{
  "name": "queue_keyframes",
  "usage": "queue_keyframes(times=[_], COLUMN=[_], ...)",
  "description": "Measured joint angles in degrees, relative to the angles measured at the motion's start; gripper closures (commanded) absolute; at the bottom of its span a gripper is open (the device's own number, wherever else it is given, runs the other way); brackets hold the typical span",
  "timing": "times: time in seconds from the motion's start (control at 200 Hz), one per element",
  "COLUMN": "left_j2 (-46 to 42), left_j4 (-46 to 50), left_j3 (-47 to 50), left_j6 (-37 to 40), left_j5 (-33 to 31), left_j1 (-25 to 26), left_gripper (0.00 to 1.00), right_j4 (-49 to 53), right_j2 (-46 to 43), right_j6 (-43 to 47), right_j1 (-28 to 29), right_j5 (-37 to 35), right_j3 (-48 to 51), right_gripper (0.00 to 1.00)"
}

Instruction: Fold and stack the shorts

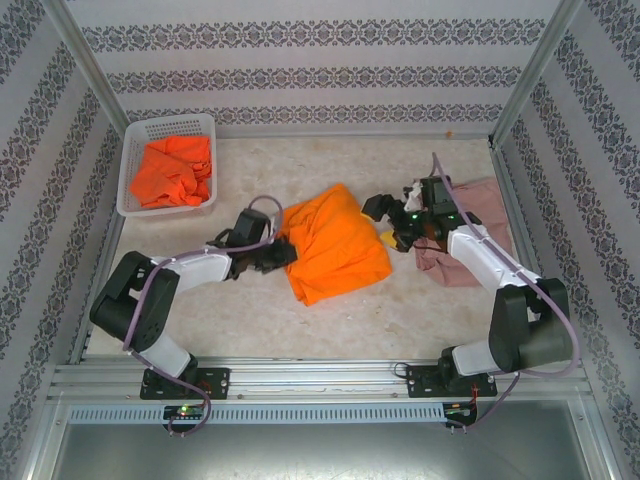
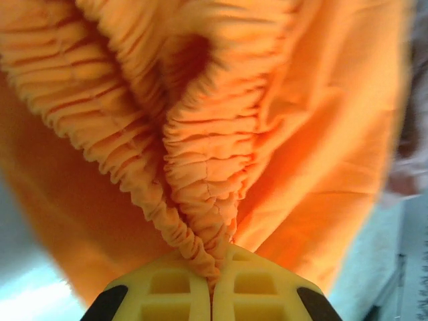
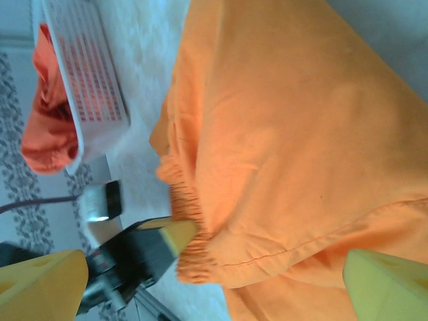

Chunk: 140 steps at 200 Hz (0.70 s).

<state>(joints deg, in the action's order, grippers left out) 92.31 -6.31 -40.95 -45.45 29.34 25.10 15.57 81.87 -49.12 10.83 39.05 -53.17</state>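
Fold step: orange shorts mid-table. Left gripper clamped on waistband; right gripper wide open, empty, near hem. Next, likely: pinch hem, fold over.

White perforated basket sits at the table's far left corner, close against the left wall. Table top is pale and marbled. Floral-striped wallpaper covers three sides. Metal rail runs along the near edge.
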Motion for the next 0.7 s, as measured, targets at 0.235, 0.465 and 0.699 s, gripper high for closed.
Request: queue_keyframes(times=[0.235, 0.465, 0.699], left_j2=[-0.1, -9.5, -12.9], left_j4=[-5.0, -0.8, 3.2], left_j3=[4.7, 2.7, -8.7], left_j6=[0.2, 1.2, 3.2], left_j5=[-1.0, -3.3, -3.5], left_j1=[-0.2, -1.8, -2.4], left_gripper=[0.64, 0.33, 0.38], right_j4=[-0.1, -0.6, -4.3], right_j2=[3.0, 6.7, 9.3], right_j6=[-0.1, -0.8, -3.1], right_j1=[5.2, 9.3, 12.2], right_j5=[0.8, 0.9, 0.9], right_j3=[0.0, -2.9, -4.3], right_gripper=[0.02, 0.02, 0.02])
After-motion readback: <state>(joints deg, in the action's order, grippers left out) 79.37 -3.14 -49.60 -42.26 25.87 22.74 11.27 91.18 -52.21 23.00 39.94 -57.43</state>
